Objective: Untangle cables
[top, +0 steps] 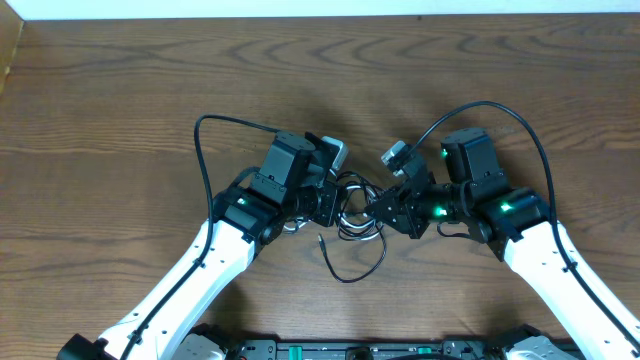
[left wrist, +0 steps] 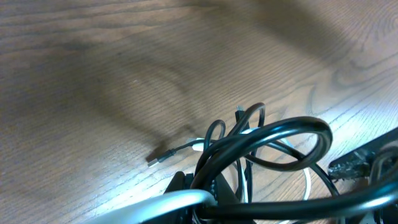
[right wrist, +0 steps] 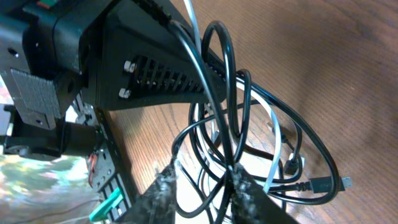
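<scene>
Though the left gripper [top: 330,200] clenches the white and black cables [top: 352,214] in the middle of the table [top: 120,90], they lie fully tangled, and I cannot tell whether the right gripper [right wrist: 202,186] grips.

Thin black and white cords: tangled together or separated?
Tangled. In the right wrist view the thin black cord loops across the thin white cord several times, in one bundle.

You see your right gripper [right wrist: 202,186] at the bottom edge, its 2 fingertips [right wrist: 165,183] apart, with strands of the black cable [right wrist: 235,143] running down between them. The white cable [right wrist: 275,155] threads through the black loops. The left gripper [right wrist: 155,68] fills the upper left above the wooden table [right wrist: 348,74].
</scene>
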Robot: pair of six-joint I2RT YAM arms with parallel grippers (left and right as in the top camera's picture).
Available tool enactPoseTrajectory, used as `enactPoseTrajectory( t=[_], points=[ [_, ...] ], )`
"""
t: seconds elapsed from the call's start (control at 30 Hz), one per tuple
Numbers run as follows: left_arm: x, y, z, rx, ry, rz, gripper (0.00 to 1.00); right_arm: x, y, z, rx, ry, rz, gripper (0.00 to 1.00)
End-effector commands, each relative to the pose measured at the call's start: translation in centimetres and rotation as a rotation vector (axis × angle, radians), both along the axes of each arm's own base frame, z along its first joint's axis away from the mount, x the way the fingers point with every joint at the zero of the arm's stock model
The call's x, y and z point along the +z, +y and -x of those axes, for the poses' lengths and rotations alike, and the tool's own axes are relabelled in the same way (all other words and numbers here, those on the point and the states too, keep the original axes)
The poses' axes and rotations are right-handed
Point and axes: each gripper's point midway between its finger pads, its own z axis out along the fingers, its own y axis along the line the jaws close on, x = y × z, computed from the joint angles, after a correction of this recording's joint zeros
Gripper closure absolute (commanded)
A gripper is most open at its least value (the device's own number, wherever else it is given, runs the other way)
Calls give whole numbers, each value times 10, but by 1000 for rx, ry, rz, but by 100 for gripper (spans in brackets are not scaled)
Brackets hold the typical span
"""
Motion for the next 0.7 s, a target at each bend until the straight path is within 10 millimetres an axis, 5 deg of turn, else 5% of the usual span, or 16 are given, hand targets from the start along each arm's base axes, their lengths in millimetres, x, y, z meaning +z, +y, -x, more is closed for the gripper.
enactPoseTrajectory(
  t=[0.0, 0.1, 0.33, 0.47, 0.67],
  points=[
    [-1, 0, -1, 3, -2, -4, 92, 8, 4, 2, 22, -16, -21, 83],
    [-1, 0, -1, 3, -2, -4, 92, 5, 1, -2, 5, -23, 0, 98],
    [-1, 0, -1, 3, -2, -4, 92, -26, -37, -25, -212, -27, 245, 99],
    [-1, 0, -1, 3, -1, -4, 92, -48, -90, -41, -470, -23, 489, 99],
    [-2, 0, -1, 2, 0, -5, 92, -53, -164, -49, -874, -37, 743, 99]
  ],
)
